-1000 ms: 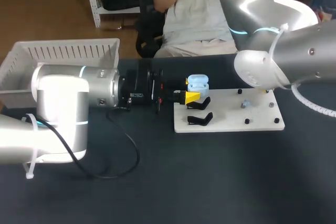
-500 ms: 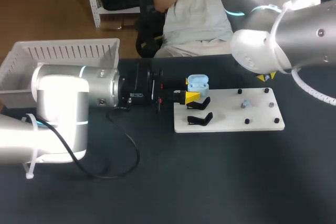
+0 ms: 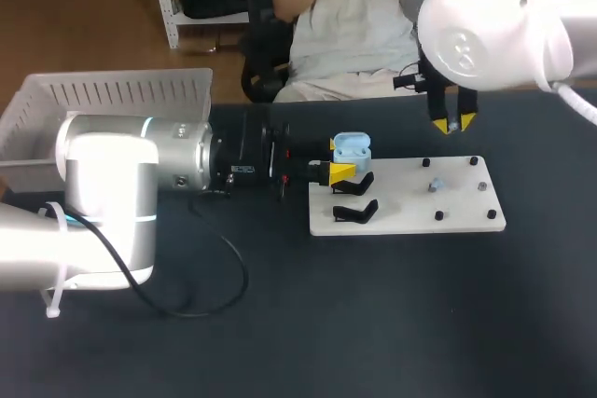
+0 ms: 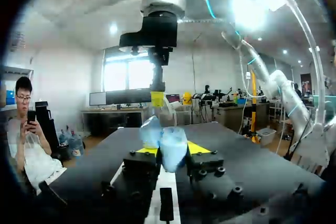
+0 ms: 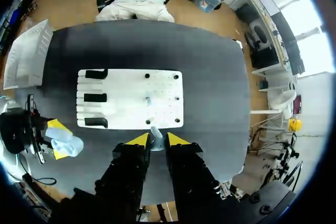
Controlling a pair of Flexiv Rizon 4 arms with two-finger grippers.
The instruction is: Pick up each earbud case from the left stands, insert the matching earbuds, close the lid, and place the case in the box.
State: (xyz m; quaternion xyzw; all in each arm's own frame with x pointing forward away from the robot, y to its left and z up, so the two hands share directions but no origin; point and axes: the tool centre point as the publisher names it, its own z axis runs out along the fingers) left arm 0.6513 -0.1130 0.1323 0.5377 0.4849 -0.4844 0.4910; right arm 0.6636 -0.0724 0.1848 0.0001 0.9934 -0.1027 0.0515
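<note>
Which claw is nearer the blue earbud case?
Left. The left claw is shut on the blue earbud case; the right claw, pinching an earbud, hangs above the far side of the white board, apart from it.

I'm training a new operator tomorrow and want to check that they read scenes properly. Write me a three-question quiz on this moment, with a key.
1. Multiple choice: the left gripper is shut on A) a screwdriver, B) the light blue earbud case, C) nothing.
2. True or false: the right gripper also holds a case.
3. Fill in: the black stands sit on the white ____.
Key: 1 B. 2 false, it pinches a small earbud. 3 board.
</note>
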